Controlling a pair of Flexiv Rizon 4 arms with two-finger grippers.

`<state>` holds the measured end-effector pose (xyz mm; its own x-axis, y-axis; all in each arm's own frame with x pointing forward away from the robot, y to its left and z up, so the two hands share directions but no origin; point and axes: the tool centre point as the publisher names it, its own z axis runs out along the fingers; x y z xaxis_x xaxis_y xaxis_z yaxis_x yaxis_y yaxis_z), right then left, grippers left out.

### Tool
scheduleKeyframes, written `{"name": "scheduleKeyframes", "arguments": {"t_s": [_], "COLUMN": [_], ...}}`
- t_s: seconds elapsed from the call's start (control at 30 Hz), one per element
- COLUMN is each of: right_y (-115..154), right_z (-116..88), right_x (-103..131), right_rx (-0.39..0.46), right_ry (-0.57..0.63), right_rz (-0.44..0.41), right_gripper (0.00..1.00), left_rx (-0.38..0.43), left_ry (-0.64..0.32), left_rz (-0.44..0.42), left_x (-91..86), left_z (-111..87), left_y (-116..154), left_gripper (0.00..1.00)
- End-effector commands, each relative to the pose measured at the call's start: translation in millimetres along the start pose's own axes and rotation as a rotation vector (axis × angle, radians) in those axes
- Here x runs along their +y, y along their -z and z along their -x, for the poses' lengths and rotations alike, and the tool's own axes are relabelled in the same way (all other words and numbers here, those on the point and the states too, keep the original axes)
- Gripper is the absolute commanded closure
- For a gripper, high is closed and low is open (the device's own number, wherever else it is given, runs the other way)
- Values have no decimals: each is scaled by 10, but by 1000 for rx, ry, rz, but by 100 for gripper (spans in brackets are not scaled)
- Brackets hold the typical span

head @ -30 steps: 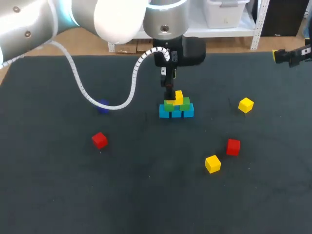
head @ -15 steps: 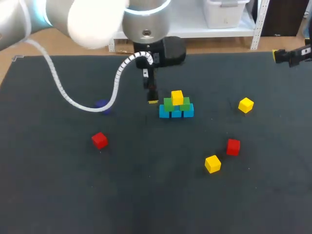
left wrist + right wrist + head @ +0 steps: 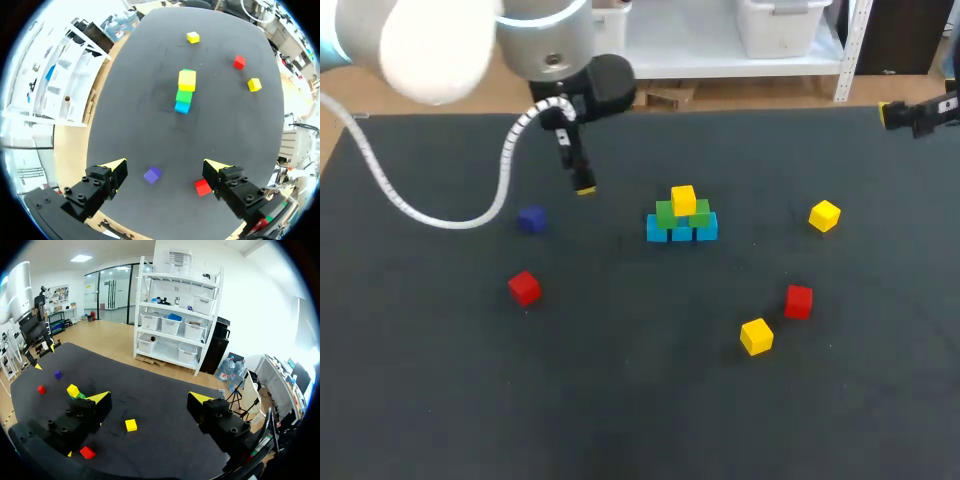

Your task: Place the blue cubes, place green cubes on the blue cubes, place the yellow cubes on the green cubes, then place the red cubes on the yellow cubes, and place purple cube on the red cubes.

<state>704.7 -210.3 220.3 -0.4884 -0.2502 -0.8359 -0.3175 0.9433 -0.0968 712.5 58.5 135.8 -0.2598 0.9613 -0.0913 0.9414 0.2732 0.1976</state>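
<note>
Three blue cubes (image 3: 681,232) sit in a row on the dark table (image 3: 620,420) in the head view, with two green cubes (image 3: 667,213) on them and a stacked yellow cube (image 3: 684,200) on top. The left wrist view looks along that row, so the pile reads there as a single column well ahead of the left gripper (image 3: 165,167). Both wrist views show this gripper's jaws spread wide and empty; from above just one yellow tip can be seen. The purple cube (image 3: 152,174) lies on the table under the gap between them, and the near red cube (image 3: 202,187) lies just beside one finger. The head view shows both cubes apart from the gripper's tip. Past the pile lie the in-line yellow cube (image 3: 193,37), the far red cube (image 3: 239,62) and the side yellow cube (image 3: 254,84), each apart from the others. From above, the right gripper (image 3: 150,400) shows only as a dark tip at the table's far corner, where I cannot tell how its jaws stand. Its own view shows them spread with nothing held. The in-line yellow cube lies on the table under the gap between them, and the far red cube lies beside one finger. The pile, the purple cube and the left arm (image 3: 20,295) are off to the left.
</note>
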Motion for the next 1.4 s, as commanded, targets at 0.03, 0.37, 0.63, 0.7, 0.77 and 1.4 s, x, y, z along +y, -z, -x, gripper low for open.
{"name": "scheduleKeyframes", "arguments": {"t_s": [0.03,0.37,0.63,0.7,0.77,1.4], "right_y": [-30,-30,-30,-30,-30,-30], "right_z": [-30,-30,-30,-30,-30,-30], "right_x": [-8,-8,-8,-8,-8,-8], "right_rx": [-42,-42,-42,-42,-42,-42], "right_ry": [-1,-1,-1,-1,-1,-1], "right_rz": [6,6,6,6,6,6], "right_gripper": [0,0,0,0,0,0], "left_rx": [-37,17,110,128,127,197], "left_ry": [20,48,49,49,57,-61], "left_rz": [9,-11,-40,-45,-40,-177], "left_x": [12,-15,-59,-55,-47,245], "left_z": [-213,-549,-754,-812,-841,-751], "left_y": [36,74,95,93,87,-273], "left_gripper": [0,0,0,0,0,0]}}
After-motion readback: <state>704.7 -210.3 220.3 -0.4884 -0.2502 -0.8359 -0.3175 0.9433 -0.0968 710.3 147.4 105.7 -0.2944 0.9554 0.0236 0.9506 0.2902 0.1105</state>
